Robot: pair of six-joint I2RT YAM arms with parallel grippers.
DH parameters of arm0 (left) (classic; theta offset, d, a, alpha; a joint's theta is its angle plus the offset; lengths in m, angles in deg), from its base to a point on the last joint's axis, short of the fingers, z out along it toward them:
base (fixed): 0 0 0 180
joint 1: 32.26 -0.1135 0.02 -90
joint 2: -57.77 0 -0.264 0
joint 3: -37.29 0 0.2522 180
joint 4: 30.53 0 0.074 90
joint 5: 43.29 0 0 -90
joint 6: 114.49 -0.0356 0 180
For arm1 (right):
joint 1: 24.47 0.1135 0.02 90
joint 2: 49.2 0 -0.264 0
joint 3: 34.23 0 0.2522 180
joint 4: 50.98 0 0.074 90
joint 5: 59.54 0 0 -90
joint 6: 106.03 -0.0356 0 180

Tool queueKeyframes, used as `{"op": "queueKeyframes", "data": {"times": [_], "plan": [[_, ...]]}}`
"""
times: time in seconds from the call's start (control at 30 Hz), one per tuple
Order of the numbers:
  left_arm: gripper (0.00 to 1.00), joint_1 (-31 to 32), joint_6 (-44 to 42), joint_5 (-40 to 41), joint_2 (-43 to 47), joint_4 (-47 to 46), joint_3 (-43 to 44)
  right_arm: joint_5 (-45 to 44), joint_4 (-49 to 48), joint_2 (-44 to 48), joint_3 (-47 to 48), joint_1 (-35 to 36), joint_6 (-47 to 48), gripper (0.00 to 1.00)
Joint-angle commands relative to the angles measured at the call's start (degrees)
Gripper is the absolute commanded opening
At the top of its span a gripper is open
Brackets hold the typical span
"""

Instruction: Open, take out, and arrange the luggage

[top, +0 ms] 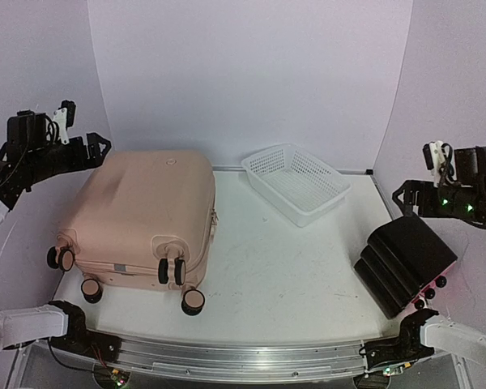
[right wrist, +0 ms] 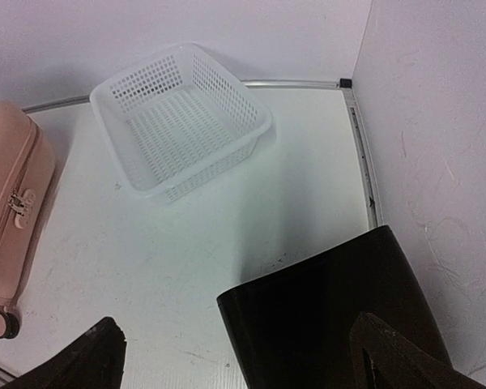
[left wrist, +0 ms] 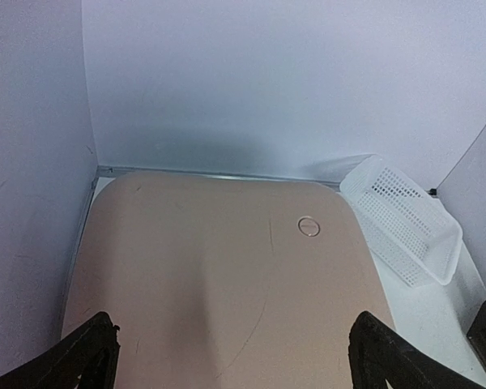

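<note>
The luggage (top: 142, 212) is a pale pink hard-shell suitcase lying flat and closed on the left of the table, its pink-and-black wheels (top: 174, 271) toward the near edge. Its zipper pulls (right wrist: 20, 203) sit on the side facing the basket. My left gripper (top: 97, 152) hangs open above the suitcase's far left corner, touching nothing. In the left wrist view the pink shell (left wrist: 227, 275) fills the space under the open left gripper (left wrist: 232, 324). My right gripper (top: 407, 201) is open in the air at the right, over a black case (right wrist: 332, 316), with nothing between its fingers (right wrist: 389, 356).
A white mesh basket (top: 296, 183) stands empty at the back, right of the suitcase. A black ribbed case (top: 405, 263) with small pink wheels lies at the table's right edge. White walls (top: 251, 73) enclose the back and both sides.
</note>
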Motion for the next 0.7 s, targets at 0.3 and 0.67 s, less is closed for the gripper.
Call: {"op": "queueKeyframes", "data": {"times": [0.3,0.67], "plan": [[0.99,-8.9,7.4,-0.8,-12.3,15.4,6.0,10.3,-6.5,-18.5,-0.7,4.0,-11.7,0.98],[0.99,-17.5,9.7,-2.6,-31.0,20.2,18.6,26.9,-24.8,-42.4,5.8,17.8,-23.5,0.98]]}}
